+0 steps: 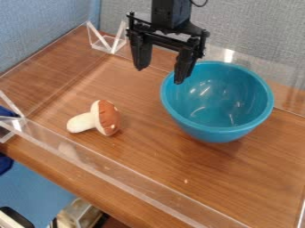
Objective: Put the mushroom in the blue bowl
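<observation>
Camera view: the gripper [162, 62] hangs above the table [179, 151], pointing straight down. Its two black fingers [141, 53] stand spread wide apart with nothing between them. The bowl [217, 102] sits upright on the wood, just beside the gripper at its 4 o'clock; the right finger overlaps the bowl's rim. The mushroom [96, 118] lies on its side, well apart from the bowl at its 9 o'clock, cap toward the bowl. A clear wall [71, 147] borders the table.
</observation>
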`<control>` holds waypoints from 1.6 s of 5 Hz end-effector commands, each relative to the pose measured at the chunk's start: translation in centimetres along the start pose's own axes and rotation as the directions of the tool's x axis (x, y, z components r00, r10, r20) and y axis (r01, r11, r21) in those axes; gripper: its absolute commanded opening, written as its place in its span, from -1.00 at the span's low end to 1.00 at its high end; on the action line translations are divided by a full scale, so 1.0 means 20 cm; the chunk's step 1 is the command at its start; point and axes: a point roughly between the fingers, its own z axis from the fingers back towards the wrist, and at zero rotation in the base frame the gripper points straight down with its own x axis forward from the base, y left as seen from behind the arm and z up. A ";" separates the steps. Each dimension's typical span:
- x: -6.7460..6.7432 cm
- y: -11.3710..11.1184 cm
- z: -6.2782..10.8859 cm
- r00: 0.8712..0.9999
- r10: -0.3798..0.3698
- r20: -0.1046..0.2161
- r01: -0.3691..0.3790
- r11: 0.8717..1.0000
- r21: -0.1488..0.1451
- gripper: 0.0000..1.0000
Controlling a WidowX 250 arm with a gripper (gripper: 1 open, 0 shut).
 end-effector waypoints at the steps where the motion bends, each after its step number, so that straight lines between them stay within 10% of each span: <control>1: -0.01 0.00 -0.03 1.000 -0.007 -0.018 0.007 1.000 0.000 1.00; 5: -0.19 0.34 -0.14 0.977 -0.195 -0.087 0.201 0.978 0.054 1.00; 8: -0.18 0.44 -0.36 0.898 -0.419 -0.133 0.425 0.905 0.018 1.00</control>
